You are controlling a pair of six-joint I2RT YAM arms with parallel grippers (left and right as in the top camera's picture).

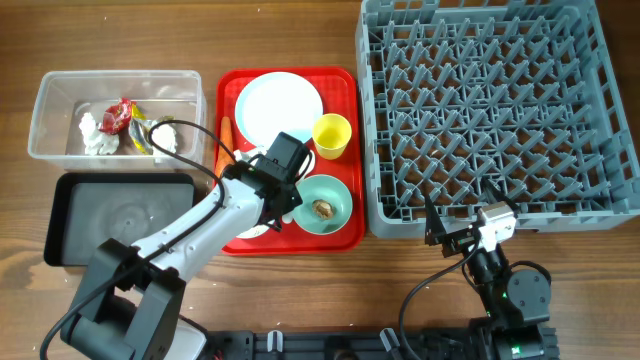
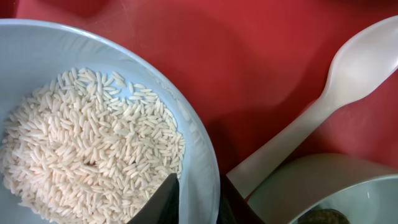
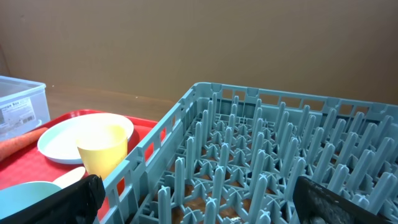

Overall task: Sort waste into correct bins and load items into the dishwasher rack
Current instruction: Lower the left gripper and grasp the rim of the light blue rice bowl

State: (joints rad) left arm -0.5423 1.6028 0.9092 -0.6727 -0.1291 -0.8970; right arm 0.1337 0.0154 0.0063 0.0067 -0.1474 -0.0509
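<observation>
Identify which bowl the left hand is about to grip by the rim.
The rice-filled bowl: the left hand is closing on its rim. The other bowl, holding only a brown lump, sits untouched.

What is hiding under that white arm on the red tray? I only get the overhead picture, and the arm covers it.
Observer: A pale blue bowl of white rice grains. The left wrist view shows the left arm's jaws closing on its rim, one inside and one outside.
Operator: Is anything lying beside it?
Observer: A white plastic spoon lies on the red tray, between that bowl and the second bowl.
Operator: And the other arm's jaws?
Observer: Its own camera shows the right arm's jaws spread wide, nothing between them, facing the dishwasher rack.
</observation>
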